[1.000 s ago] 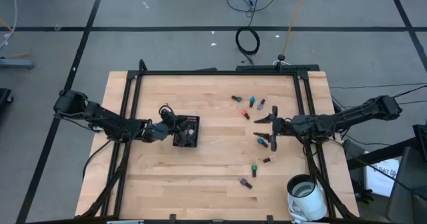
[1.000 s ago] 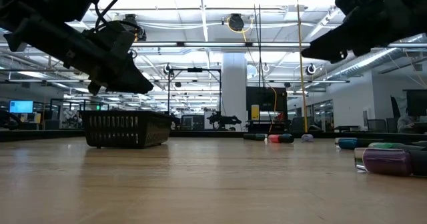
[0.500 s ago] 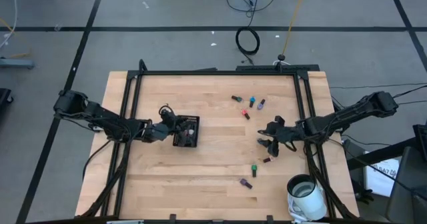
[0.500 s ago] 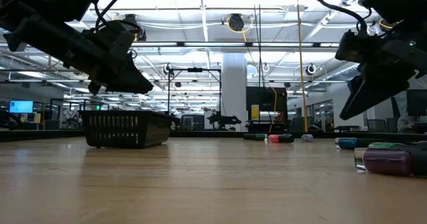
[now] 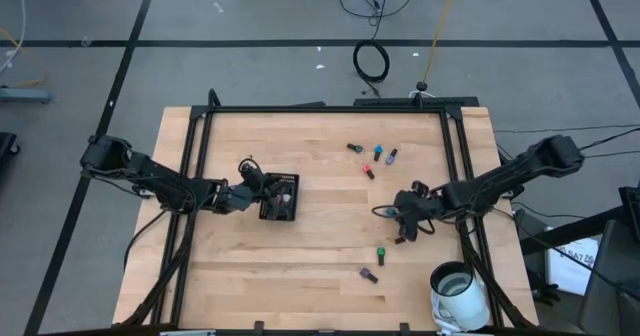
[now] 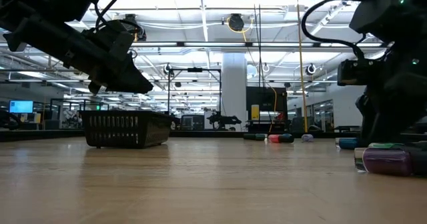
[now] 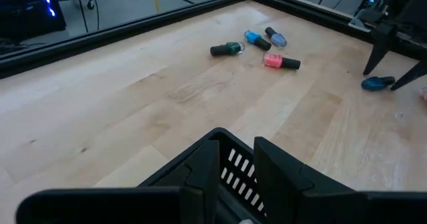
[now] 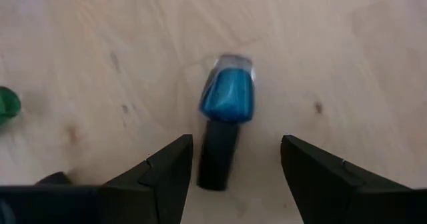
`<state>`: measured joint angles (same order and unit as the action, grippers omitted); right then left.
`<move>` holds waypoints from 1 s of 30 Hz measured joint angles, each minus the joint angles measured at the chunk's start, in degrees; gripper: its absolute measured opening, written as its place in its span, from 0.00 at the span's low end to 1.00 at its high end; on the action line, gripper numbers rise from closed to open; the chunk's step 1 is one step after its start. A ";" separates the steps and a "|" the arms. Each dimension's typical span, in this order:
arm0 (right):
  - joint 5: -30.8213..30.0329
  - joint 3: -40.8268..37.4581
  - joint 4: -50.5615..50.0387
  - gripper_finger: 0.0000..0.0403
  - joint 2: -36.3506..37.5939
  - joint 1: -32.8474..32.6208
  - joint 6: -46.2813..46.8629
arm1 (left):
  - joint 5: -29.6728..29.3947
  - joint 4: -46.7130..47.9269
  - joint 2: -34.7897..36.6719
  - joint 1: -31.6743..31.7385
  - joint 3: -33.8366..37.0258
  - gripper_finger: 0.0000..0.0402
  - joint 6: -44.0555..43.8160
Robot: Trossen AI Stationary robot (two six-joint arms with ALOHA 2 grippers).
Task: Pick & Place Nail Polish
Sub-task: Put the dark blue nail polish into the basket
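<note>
Several nail polish bottles lie on the wooden table. A far group holds a green-bodied one (image 7: 227, 49), a blue one (image 7: 257, 39) and a red one (image 7: 281, 62). A green bottle (image 5: 380, 253) and a purple bottle (image 5: 368, 274) lie nearer. My right gripper (image 8: 237, 141) is open and points steeply down, one finger on each side of a blue bottle (image 8: 227, 107) that lies flat with its dark cap toward the gripper. No finger touches it. My left gripper (image 5: 253, 190) is part open above the black slotted tray (image 5: 280, 198) at the table's left middle. My left gripper has nothing between its two fingers, clear of the tray's slotted wall (image 7: 239, 172). It comes from the table's left, slanting a little downward. The tray's bottom (image 6: 123, 144) rests on the table.
A white cup (image 5: 458, 288) stands at the near right corner. Black frame rails (image 5: 455, 146) run along the table's sides and far edge. A brown bottle (image 5: 402, 239) lies just near of my right gripper. Bare wood lies between the tray and the bottles.
My right gripper has come down and toward the table's near edge, tipping from nearly level to steeply downward and rolling, until its open fingers stand around the blue bottle. The gap between its fingers looks unchanged.
</note>
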<state>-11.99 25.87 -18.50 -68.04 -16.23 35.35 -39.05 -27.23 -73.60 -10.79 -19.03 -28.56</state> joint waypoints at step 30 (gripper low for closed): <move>1.27 -0.04 -0.34 0.12 -3.34 0.04 -7.41 | 0.02 0.01 0.00 0.01 0.00 0.23 1.27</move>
<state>-10.73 25.82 -18.84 -71.37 -16.19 27.94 -39.03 -27.22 -73.60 -10.78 -19.03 -27.29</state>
